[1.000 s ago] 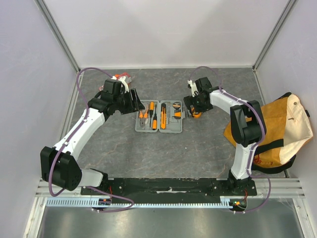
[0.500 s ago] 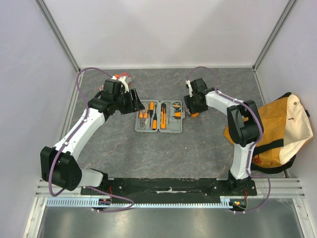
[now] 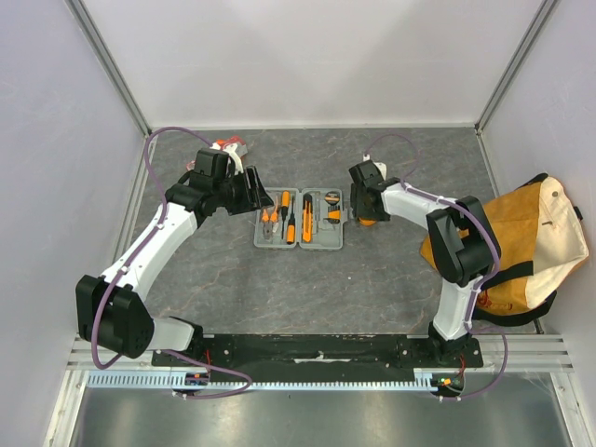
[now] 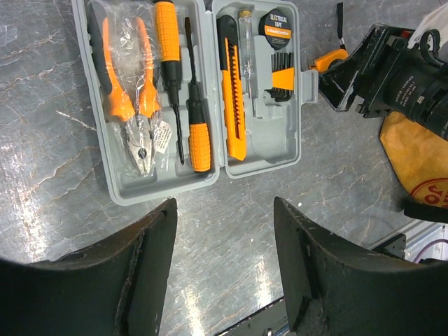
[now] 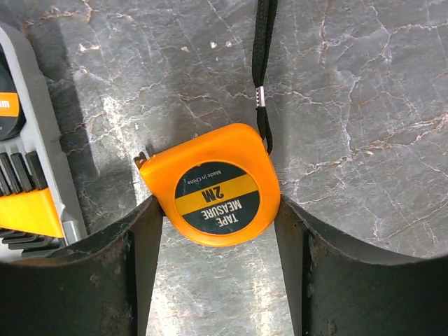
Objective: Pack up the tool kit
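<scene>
While the flat grey plastic hinged case lies open flat mid-table, long axis running left to right and hinge running near to far, let's count what's in its slots. One pair of orange-handled pliers, jaws aimed at the near edge. Two orange-and-black screwdrivers, one orange utility knife, one clear tester pen, one black roll of electrical tape and one rack of black hex keys. All the long tools lie parallel to the hinge.

Outside the case is one round orange tape measure, label up, just right of the middle of the case's right edge. Its black strap trails to the far side.

Right gripper straddles it, fingers hard against both sides; I cannot tell whether they are squeezing. Left gripper hovers by the case's left side, spread wide and holding nothing.
</scene>
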